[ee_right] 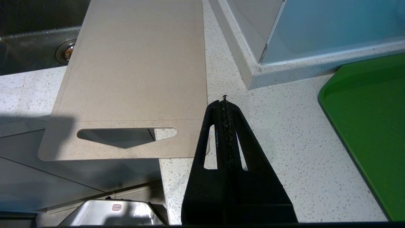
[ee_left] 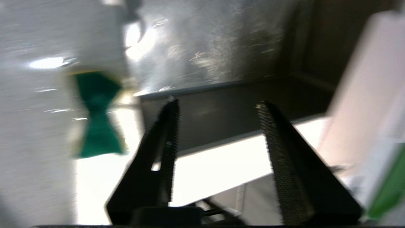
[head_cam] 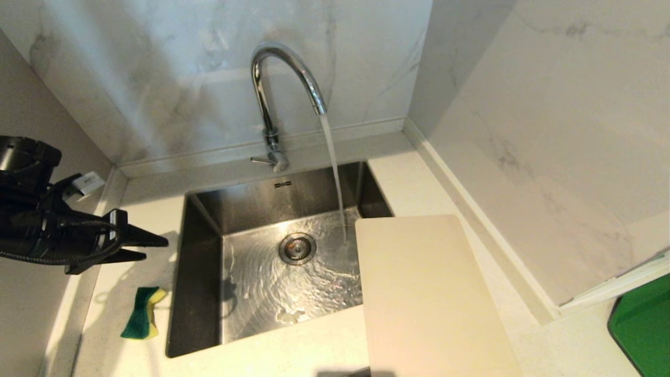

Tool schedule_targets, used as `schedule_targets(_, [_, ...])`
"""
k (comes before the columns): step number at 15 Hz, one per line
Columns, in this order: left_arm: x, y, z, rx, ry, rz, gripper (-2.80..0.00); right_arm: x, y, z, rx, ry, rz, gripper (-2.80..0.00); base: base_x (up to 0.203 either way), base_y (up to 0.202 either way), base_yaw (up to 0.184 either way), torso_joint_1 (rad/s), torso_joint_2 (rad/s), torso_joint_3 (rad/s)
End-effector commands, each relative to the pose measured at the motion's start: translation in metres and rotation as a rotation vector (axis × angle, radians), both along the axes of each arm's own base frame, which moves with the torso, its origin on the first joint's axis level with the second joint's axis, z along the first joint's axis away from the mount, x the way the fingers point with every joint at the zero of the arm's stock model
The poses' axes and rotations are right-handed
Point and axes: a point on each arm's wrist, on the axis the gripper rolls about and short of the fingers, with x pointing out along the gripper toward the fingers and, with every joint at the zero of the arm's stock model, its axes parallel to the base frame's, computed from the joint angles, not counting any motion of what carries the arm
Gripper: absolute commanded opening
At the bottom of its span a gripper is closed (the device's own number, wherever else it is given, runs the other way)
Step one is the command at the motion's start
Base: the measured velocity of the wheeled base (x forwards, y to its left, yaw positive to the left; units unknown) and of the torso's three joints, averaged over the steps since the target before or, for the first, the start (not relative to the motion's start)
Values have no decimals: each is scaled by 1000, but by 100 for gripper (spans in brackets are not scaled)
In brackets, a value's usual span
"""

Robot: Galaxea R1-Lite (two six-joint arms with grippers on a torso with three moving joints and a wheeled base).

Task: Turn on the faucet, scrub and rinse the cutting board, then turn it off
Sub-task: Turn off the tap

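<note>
Left hand hangs in the air over the bench to the left of the sink, its two black fingers spread apart with nothing between them, pointing toward the basin. Just below and in front of it a green-and-yellow sponge lies on the bench beside the sink's left rim, apart from the hand. Behind the basin stands the faucet, its arched chrome spout reaching forward; water runs from it in a steady stream and spreads over the steel floor around the drain. Its thin side lever sticks out to the left at the base. To the right of the sink the cutting board lies flat on the bench, its left edge reaching out over the basin's right rim and its slotted end overhanging the bench's near edge. Right hand hovers low beside that near end of the board, fingers pressed together and empty. A green tray sits on the bench further right, well apart from the board.
</note>
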Motion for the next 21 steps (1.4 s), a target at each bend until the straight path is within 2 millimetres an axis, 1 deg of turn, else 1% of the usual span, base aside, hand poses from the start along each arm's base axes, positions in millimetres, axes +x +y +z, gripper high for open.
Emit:
schedule_targets(1, [-8,-27,32,-112,-68,-17,-280,0,0,0,-2,1,2,-280,0,0,0,0,0,0])
schedule_targets(3, [-5,-48,49,-212,-134,-36,-280,0,0,0,-2,3,2,-280,0,0,0,0,0,0])
schedule_targets(5, [2,-61,62,-311,-234,-41,-280,0,0,0,-2,3,2,-280,0,0,0,0,0,0])
schedule_targets(7, [13,-77,63,-372,-292,-64,-280,0,0,0,-2,1,2,-280,0,0,0,0,0,0])
schedule_targets(9, [29,-93,56,-372,-345,-48,-280,0,0,0,-2,3,2,-280,0,0,0,0,0,0])
schedule_targets(11, [50,-113,47,-360,-424,7,-280,0,0,0,-2,3,2,-280,0,0,0,0,0,0])
schedule_targets(13, [70,-129,39,-355,-481,55,-280,0,0,0,-2,3,2,-280,0,0,0,0,0,0])
schedule_targets(17, [100,-143,19,-376,-545,78,-280,0,0,0,-8,0,2,-280,0,0,0,0,0,0])
schedule_targets(21, [129,-154,11,-410,-647,105,-280,0,0,0,-10,0,3,-280,0,0,0,0,0,0])
